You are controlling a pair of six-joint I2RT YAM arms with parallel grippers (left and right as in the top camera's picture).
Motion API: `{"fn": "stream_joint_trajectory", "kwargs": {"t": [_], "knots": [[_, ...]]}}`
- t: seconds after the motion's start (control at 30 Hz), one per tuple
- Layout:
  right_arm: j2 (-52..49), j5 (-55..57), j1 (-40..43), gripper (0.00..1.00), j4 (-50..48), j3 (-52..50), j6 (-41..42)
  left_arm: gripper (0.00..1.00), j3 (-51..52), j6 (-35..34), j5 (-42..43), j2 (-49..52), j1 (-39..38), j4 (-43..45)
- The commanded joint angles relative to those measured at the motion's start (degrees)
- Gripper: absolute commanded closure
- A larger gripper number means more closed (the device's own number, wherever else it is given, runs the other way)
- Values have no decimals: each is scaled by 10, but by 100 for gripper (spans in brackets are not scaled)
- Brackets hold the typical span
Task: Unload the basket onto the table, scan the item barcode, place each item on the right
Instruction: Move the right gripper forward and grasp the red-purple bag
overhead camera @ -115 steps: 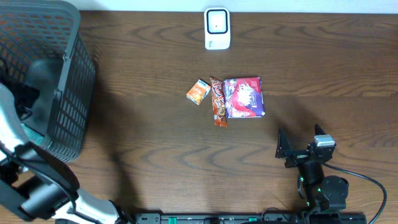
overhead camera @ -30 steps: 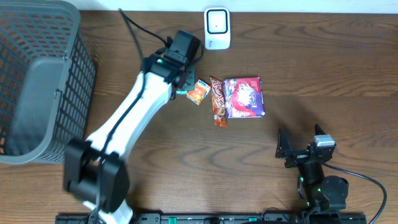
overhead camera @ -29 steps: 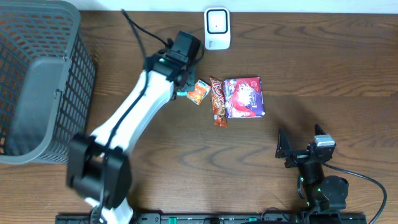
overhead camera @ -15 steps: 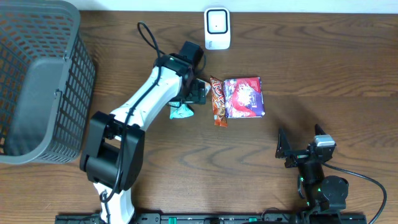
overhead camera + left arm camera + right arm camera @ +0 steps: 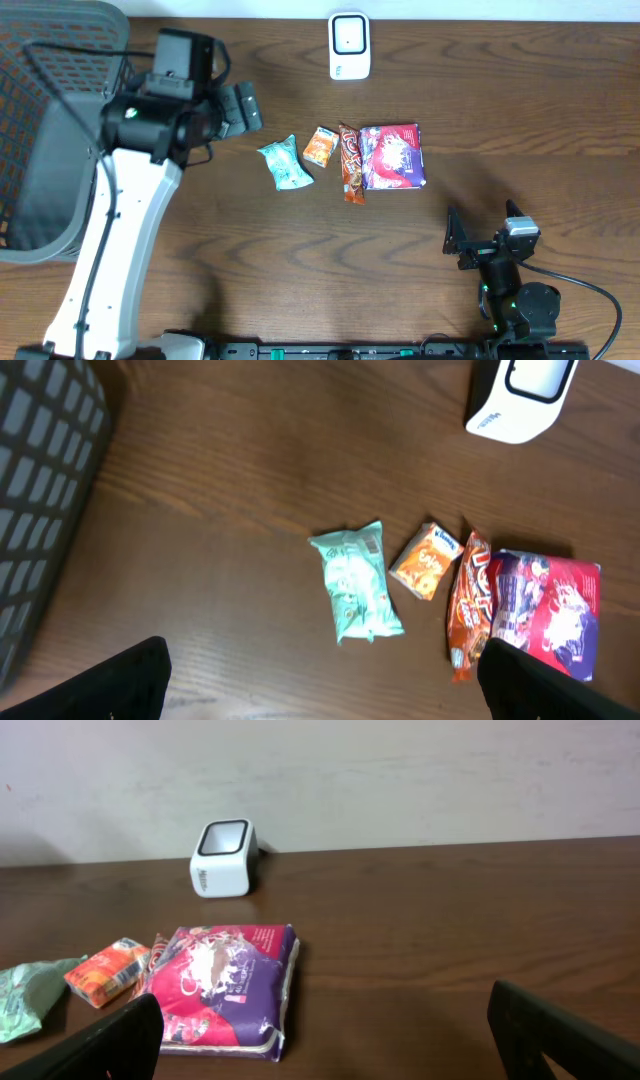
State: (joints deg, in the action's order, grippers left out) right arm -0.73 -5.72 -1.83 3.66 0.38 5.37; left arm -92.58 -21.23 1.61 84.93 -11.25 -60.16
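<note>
Both sets of jaws stand released and grasp nothing. The left gripper (image 5: 238, 107) hangs above the tabletop (image 5: 520, 110) toward its far-left corner. Its two fingers (image 5: 130, 680) are spread wide at the bottom corners of the left wrist view.

The teal packet (image 5: 285, 163) lies flat on the wood near the middle of the tabletop. It is apart from these jaws, off toward the near edge and the right. In the left wrist view it sits ahead of the fingers, between their lines, touching neither.

Just to its right lies a small orange packet (image 5: 320, 147), and just beside that an orange-red bar wrapper (image 5: 350, 163). The wrapper lies against a purple and red pouch (image 5: 393, 157) on its right. The four make a short row across the middle of the tabletop. The white scanner (image 5: 349, 45) stands at the far edge, about midway along it, well apart from the row.

The grey mesh basket (image 5: 112, 150) fills the far-left corner, just left of the left gripper. Through its opening only grey floor and mesh wall show, and the arm covers part of it.

The right gripper (image 5: 483, 238) sits low by the near edge, right of the middle, its jaws wide. It is well apart from the teal packet, which shows only at the left margin of the right wrist view.
</note>
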Motion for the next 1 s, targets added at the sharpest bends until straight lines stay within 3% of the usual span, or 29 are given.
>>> {"fn": "stream_joint_trajectory", "kwargs": {"t": [0.0,0.1,0.23,0.3,0.4,0.47,0.57,0.67,0.8,0.87,0.97], "knots": [[1,0,0,1,2,-1,-8,2,1,-3,4,2,5,-7],[1,-39,-1,1,-26,-1,51,2,1,-3,3,3,5,-7],[1,-268,-1,1,-105,-1,362,2,1,-3,3,3,5,-7],[1,-357,-1,1,-105,-1,469,2,1,-3,4,3,5,-7],[1,-303,-1,1,-133,-1,617,2,1,-3,3,3,5,-7],[1,-289,-1,1,-186,-1,661,2,1,-3,3,3,5,-7],[1,-265,-1,1,-312,4,650,2,1,-3,3,3,5,-7],[-5,-225,0,1,-295,49,601,2,1,-3,3,3,5,-7],[-62,-180,0,1,-107,183,407,2,1,-3,3,3,5,-7],[-126,-136,0,1,12,271,308,2,1,-3,3,3,5,-7],[-257,-60,0,1,178,409,226,2,1,-3,4,3,5,-7]]}}
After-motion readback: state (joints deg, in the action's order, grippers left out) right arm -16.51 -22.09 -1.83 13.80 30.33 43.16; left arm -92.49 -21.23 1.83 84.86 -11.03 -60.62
